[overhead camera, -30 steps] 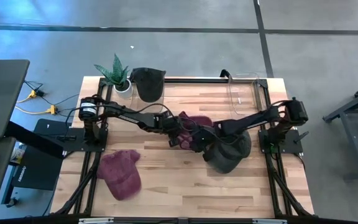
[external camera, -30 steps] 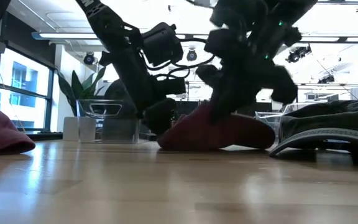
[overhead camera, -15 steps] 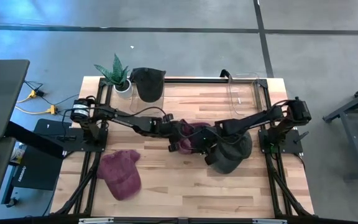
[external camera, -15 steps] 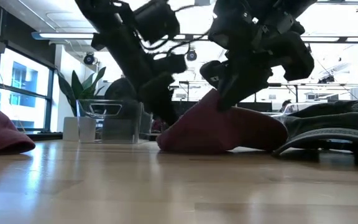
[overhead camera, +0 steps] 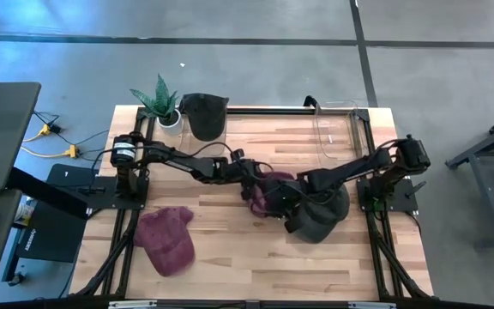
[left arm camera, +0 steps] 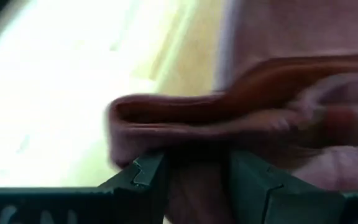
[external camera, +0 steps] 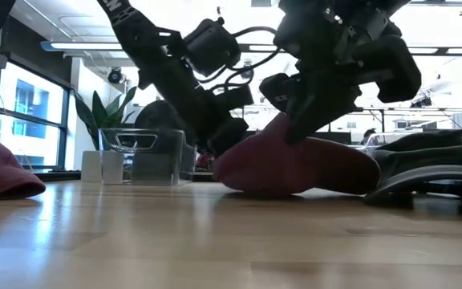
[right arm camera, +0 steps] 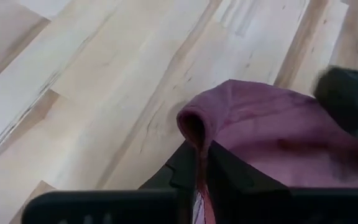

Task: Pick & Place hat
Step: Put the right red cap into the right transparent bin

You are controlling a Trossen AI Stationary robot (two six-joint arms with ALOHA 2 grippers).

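We find both jaws clamped on the maroon hat [overhead camera: 271, 190] at worktop centre: left gripper [overhead camera: 254, 190] at nine o'clock, right gripper [overhead camera: 288, 209] at four.

One camera hangs above me and looks straight down on the whole table [overhead camera: 230, 257] and both my arms. Another sits at table-top height, looking level across the wood into the room behind. Each wrist camera looks forward past that arm's own fingers, very close to the cloth. All four share the maroon hat [overhead camera: 270, 190] [external camera: 295, 164] [left arm camera: 278, 106] [right arm camera: 278, 140] mid-table; the top and low views also share the plant [overhead camera: 161, 101] [external camera: 103, 112].
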